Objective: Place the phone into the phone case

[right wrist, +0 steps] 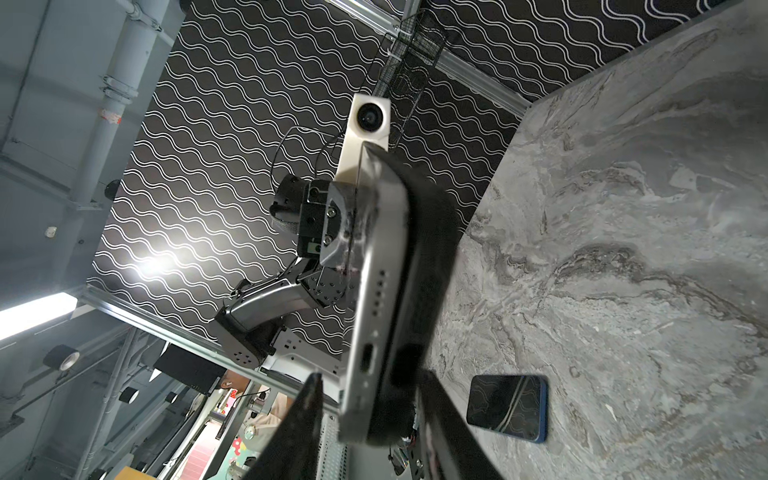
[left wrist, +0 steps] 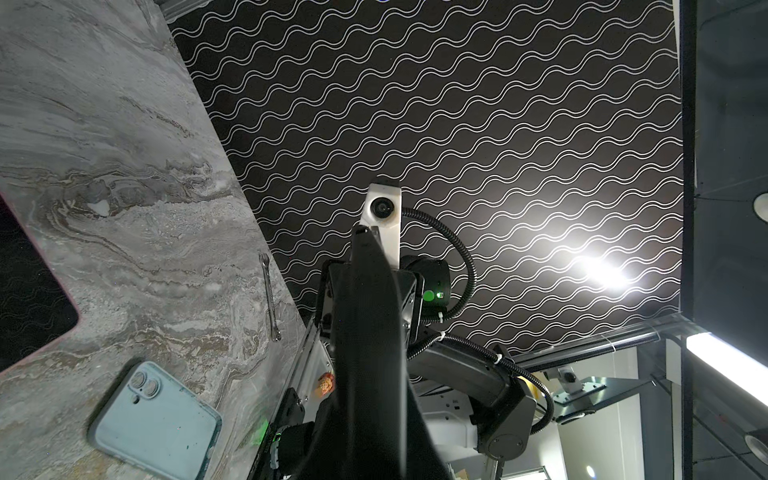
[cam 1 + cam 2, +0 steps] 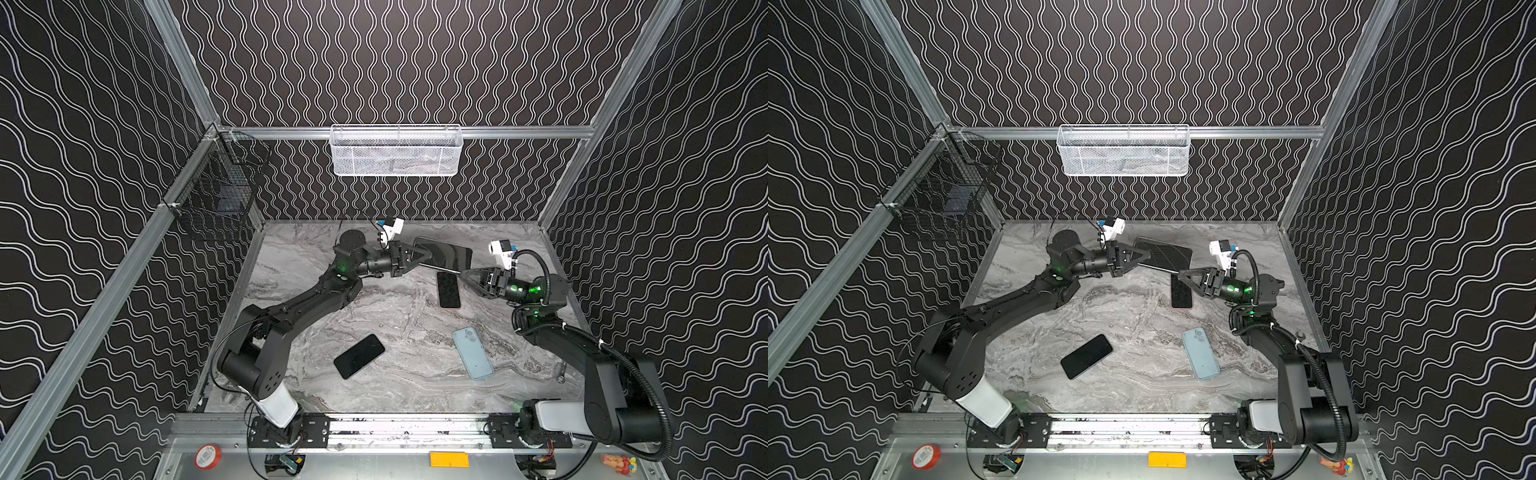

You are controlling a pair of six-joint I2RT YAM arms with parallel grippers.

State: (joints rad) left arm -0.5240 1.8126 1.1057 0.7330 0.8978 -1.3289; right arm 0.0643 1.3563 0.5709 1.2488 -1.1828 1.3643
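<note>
A silver-edged phone [image 1: 376, 257] lies against a black phone case [image 1: 432, 232], its edge standing out of the case. In both top views the pair hangs tilted above the back of the table [image 3: 451, 253] between the two grippers. My left gripper [image 3: 419, 262] is shut on one end. In the left wrist view the case's black back [image 2: 370, 332] hides the jaws. My right gripper [image 3: 461, 273] is at the other end, by the charging port. It [image 1: 370, 378] is open, with one finger on each side and a gap showing beside the silver face.
On the marble table [image 3: 407, 316] lie a pink-edged phone [image 3: 449, 289], a black phone [image 3: 359, 356] and a light blue phone or case [image 3: 472, 352], back up. A wrench [image 3: 561, 372] lies by the right wall. A white basket [image 3: 395, 150] and a black wire basket [image 3: 216, 187] hang on the walls.
</note>
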